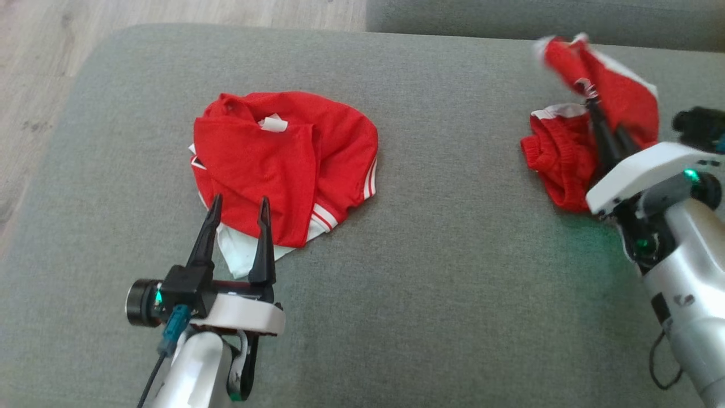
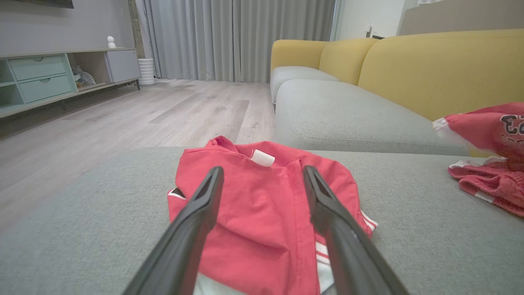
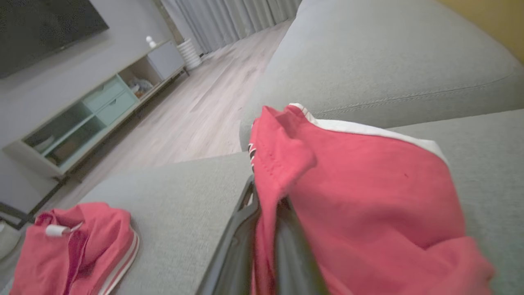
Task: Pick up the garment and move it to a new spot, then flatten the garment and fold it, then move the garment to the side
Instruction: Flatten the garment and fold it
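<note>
**mesh_fan:** So where's this at? The garment (image 1: 283,164) is a crumpled heap left of centre on the grey cushion (image 1: 453,272). Its white tag (image 1: 273,123) sits on top and the striped trim (image 1: 369,178) runs along its right edge. The left gripper (image 1: 239,199) hangs over the near edge, fingers spread wide with nothing between them. Looks to me like the pickup isn't done yet.

**foldbot_joe:** Agreed. If I were steering, I'd reach further in and drop onto the thick red fold (image 1: 255,170). The thin white flap (image 1: 238,252) at the front would probably just slide out. Pinching up near the tag should let it hang open, which makes flattening easier later. Over at the far right, the right gripper (image 1: 592,105) is pressed together on the other red cloth (image 1: 623,79). It holds part of that up off the cushion, well apart from the garment.

**mesh_fan:** The views help in different ways, too. The head view gives the layout of both heaps. The left wrist view catches a dark print (image 2: 511,123) on the raised cloth, which is too blurred from above to read. The right wrist view gets that pinch up close, plus the plain white edging (image 3: 368,129).
</note>
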Controlling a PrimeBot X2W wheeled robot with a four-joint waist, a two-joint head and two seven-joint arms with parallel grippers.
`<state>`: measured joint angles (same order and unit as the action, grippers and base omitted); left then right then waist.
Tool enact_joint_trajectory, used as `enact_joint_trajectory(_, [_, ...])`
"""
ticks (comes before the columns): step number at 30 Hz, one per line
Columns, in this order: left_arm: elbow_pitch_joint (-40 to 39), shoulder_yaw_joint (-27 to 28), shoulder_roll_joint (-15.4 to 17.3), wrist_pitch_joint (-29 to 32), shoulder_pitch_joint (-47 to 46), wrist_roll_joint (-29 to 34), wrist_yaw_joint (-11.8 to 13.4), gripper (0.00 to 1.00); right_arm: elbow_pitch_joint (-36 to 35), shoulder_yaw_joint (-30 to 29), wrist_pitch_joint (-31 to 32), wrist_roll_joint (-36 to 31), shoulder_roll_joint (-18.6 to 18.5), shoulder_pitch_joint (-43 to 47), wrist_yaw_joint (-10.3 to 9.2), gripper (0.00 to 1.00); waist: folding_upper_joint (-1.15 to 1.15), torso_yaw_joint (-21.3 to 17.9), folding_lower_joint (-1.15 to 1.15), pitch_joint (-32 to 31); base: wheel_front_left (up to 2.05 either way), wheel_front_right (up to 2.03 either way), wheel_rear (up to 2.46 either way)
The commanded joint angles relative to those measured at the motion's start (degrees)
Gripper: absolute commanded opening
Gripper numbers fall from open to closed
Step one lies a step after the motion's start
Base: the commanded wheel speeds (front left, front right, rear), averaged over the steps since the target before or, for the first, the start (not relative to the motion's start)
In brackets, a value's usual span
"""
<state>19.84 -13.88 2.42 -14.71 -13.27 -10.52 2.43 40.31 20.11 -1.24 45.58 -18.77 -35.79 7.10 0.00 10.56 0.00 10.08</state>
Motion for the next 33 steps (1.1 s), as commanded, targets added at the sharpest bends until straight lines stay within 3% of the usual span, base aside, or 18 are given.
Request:
enact_joint_trajectory(1, [-1.8,2.1,0.5,-0.3,-0.4,0.5,-0.1,1.0,-2.1,2.6,0.2,0.6,-1.3,-0.4,0.39,0.0,0.0,0.3,0.0,-0.1,0.0,0.0,0.0])
enact_joint_trajectory(13, [-1.2,3.4,0.5,-0.3,0.1,1.4,-0.3,1.0,-2.2,26.2,5.0,1.4,-9.3,0.0,0.39,0.02,0.0,-0.1,0.0,-1.9,0.0,0.0,0.0])
enact_joint_trajectory(14, [-1.1,3.4,0.5,-0.3,0.1,1.4,-0.4,1.0,-2.3,27.9,5.6,1.5,-9.7,-0.1,0.39,1.0,0.0,-0.4,0.0,-2.1,0.0,0.0,0.0])
enact_joint_trajectory(18, [-0.9,3.4,0.5,-0.3,0.1,1.6,-0.6,1.0,-3.8,32.7,4.8,3.0,-10.8,-0.9,0.39,1.0,0.0,-1.6,0.0,-2.8,0.0,0.0,0.0])
enact_joint_trajectory(22, [-1.0,3.3,0.5,-0.3,-0.1,1.5,-0.7,1.0,-4.9,33.3,1.7,6.0,-12.0,-1.6,0.39,1.0,0.0,-3.0,0.0,-4.2,0.0,0.0,0.0])
enact_joint_trajectory(27, [-1.6,2.6,0.5,-0.3,-0.4,1.0,-0.7,1.0,-5.0,29.2,-5.4,9.4,-12.7,-1.8,0.39,1.0,0.0,-4.6,0.0,-6.6,0.0,0.0,0.0])
enact_joint_trajectory(33, [-2.9,2.4,0.5,-0.3,-0.2,0.3,-0.1,1.0,-2.8,21.3,-13.0,6.2,-10.8,-1.8,0.39,1.0,0.0,-6.5,0.0,-8.6,0.0,0.0,0.0])
